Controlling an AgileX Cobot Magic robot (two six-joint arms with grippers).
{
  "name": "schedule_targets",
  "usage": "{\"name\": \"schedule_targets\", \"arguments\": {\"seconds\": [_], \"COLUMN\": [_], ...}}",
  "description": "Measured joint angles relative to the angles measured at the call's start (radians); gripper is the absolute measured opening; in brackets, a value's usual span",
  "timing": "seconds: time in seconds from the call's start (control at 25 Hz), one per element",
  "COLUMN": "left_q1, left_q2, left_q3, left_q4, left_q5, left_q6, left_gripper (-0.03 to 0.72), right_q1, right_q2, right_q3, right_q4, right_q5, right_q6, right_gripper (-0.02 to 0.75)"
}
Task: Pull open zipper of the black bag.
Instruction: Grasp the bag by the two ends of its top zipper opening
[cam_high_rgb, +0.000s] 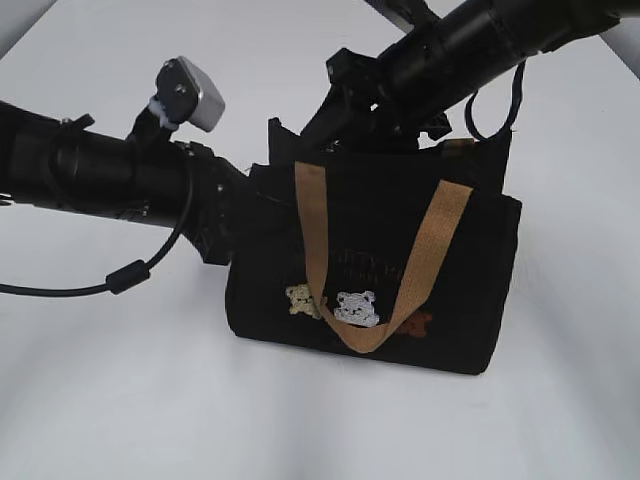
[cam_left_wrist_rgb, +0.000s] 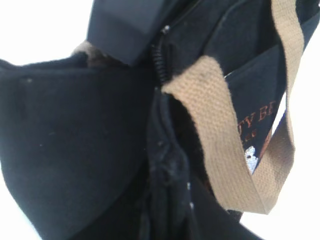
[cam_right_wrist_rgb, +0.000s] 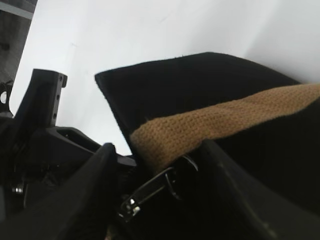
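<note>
Black bag (cam_high_rgb: 400, 280) upright on white table (cam_high_rgb: 120, 400), between both arms. Left claw (cam_left_wrist_rgb: 150, 55) pressed against the bag's left end, pinching fabric at the zipper's (cam_left_wrist_rgb: 160, 62) end. Right claw (cam_right_wrist_rgb: 155, 185) above the top edge, fingers spread around the silver pull (cam_right_wrist_rgb: 150, 190), beside a tan handle (cam_right_wrist_rgb: 210, 127).

left gripper (cam_high_rgb: 245, 200): fingertips hard to see against the black bag (cam_high_rgb: 450, 300)
right gripper (cam_high_rgb: 350, 125): jaws in view above the bag's top
lettering (cam_high_rgb: 368, 270): too faint to read
brown bear patch (cam_high_rgb: 415, 322): half-hidden by handle (cam_high_rgb: 425, 255)
</note>
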Motion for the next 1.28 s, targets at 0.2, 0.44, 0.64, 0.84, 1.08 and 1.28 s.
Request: {"name": "schedule_targets", "arguments": {"seconds": [0.2, 0.44, 0.64, 0.84, 1.08, 1.28], "left_q1": [0.000, 0.000, 0.000, 0.000, -0.001, -0.001], "left_q2": [0.000, 0.000, 0.000, 0.000, -0.001, -0.002], "left_q3": [0.000, 0.001, 0.001, 0.001, 0.000, 0.000], "left_q4": [0.003, 0.003, 0.003, -0.001, -0.008, -0.008], "left_q5": [0.000, -0.008, -0.013, -0.011, -0.002, -0.003], "left_q6": [0.000, 0.000, 0.000, 0.000, 0.000, 0.000], "left_gripper": [0.063, 0.063, 0.063, 0.063, 0.063, 0.063], "right_q1": [-0.001, -0.001, -0.003, -0.024, -0.074, -0.119], "right_q2": [0.000, -0.004, -0.037, -0.070, -0.085, -0.096], "right_q3": [-0.002, -0.002, -0.002, -0.002, -0.002, -0.002], "right_q4": [-0.020, -0.021, -0.027, -0.044, -0.048, -0.087], "right_q5": [0.029, 0.027, 0.012, 0.014, 0.091, 0.142], "right_q6": [0.002, 0.012, 0.014, 0.014, 0.012, 0.010], "right_gripper": [0.371, 0.210, 0.018, 0.018, 0.015, 0.015]}}
